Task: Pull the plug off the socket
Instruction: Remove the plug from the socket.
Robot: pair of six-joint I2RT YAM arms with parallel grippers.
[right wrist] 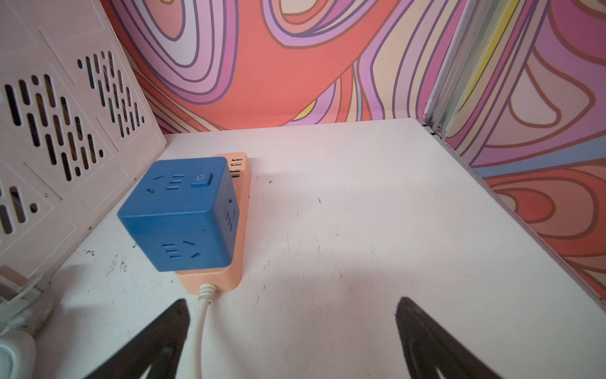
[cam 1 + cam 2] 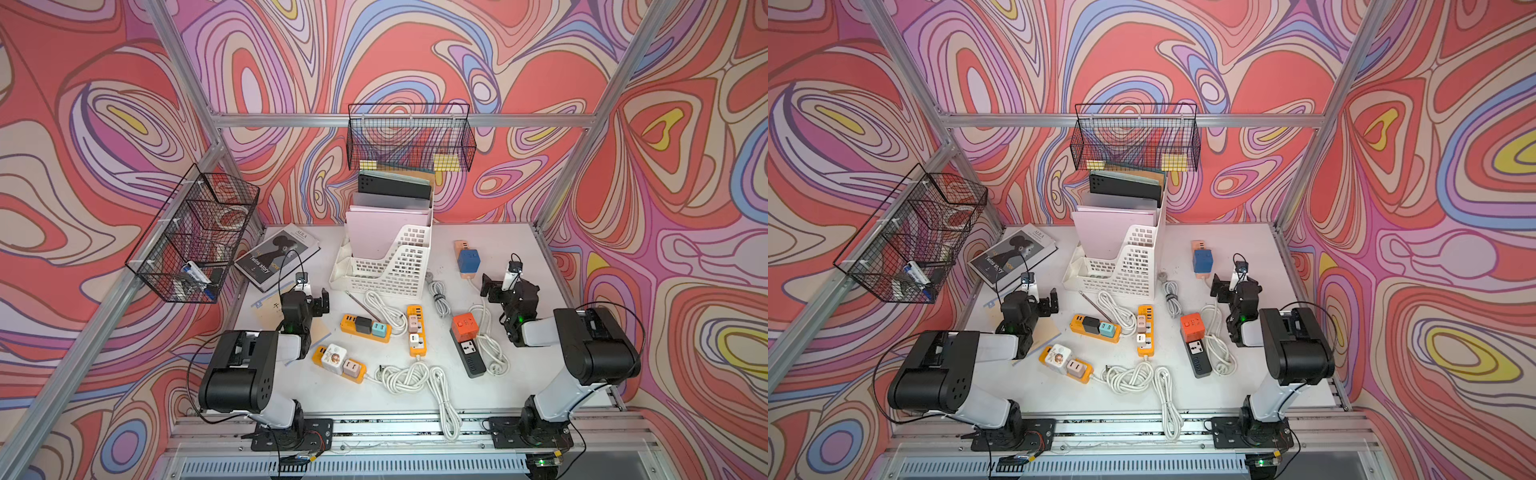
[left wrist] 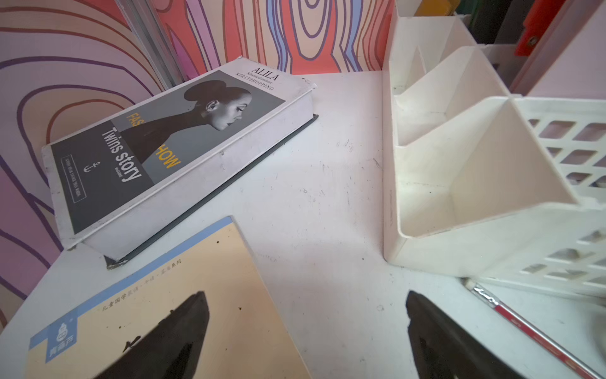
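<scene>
One blue cube plug (image 1: 177, 213) on peach strip (image 1: 213, 279), strip's length toward back wall (image 1: 278, 82)

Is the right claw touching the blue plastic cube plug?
Apart. In the right wrist view the open right claw sits short of the blue plastic cube plug; the peach power strip end and white table show between.
</scene>
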